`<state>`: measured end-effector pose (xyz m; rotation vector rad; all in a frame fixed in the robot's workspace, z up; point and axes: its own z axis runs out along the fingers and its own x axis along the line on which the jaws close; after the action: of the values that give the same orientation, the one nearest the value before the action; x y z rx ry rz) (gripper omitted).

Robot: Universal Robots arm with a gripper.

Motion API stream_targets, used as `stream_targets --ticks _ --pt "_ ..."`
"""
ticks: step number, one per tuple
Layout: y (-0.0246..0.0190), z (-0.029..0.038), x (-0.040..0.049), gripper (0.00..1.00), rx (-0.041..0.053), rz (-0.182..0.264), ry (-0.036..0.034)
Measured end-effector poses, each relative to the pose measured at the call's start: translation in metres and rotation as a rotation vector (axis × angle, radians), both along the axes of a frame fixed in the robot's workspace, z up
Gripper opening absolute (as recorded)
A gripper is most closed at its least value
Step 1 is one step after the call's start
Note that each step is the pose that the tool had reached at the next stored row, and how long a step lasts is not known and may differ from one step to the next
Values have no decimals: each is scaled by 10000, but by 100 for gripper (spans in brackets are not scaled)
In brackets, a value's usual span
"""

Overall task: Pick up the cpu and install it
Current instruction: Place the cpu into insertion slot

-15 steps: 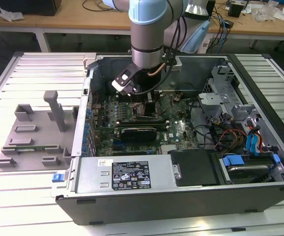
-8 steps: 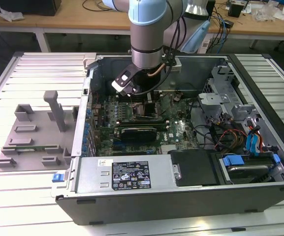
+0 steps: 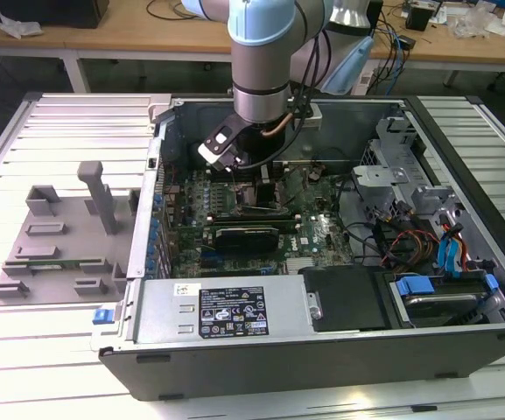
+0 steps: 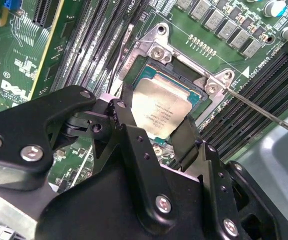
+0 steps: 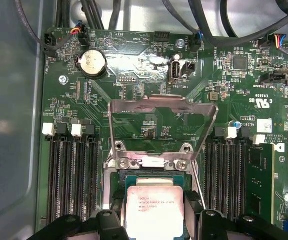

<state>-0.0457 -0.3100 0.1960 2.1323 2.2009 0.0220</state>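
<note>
Your black two-fingered gripper (image 4: 156, 120) is clamped across the small silver-topped square cpu (image 4: 166, 102), holding it squarely within the metal-rimmed socket frame (image 4: 156, 50) (hinged steel load plate (image 5: 162, 104) raised clear), apparently for flat seating.

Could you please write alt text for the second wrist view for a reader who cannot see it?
The black gripper hangs over the silver-topped cpu at the open metal-rimmed socket on a green motherboard. Rows of dark memory slots run on both sides.

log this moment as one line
black two-finger gripper: shut on small square silver-topped cpu | cpu: over dark metal-rimmed socket, seating cannot tell | hinged metal load plate: raised open
</note>
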Motion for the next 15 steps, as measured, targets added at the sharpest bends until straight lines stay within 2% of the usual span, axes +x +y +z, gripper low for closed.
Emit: stream_targets --ticks 8,9,11,12,13,15 --pt "1 -10 0 55 6 -28 -4" --pt "1 -11 0 61 8 -29 -5" --pt "2 -11 1 61 11 -30 -6" --pt "1 -8 0 61 47 -29 -5" --pt "1 0 1 61 121 -29 -4" --pt "0 10 0 61 142 -30 -3"
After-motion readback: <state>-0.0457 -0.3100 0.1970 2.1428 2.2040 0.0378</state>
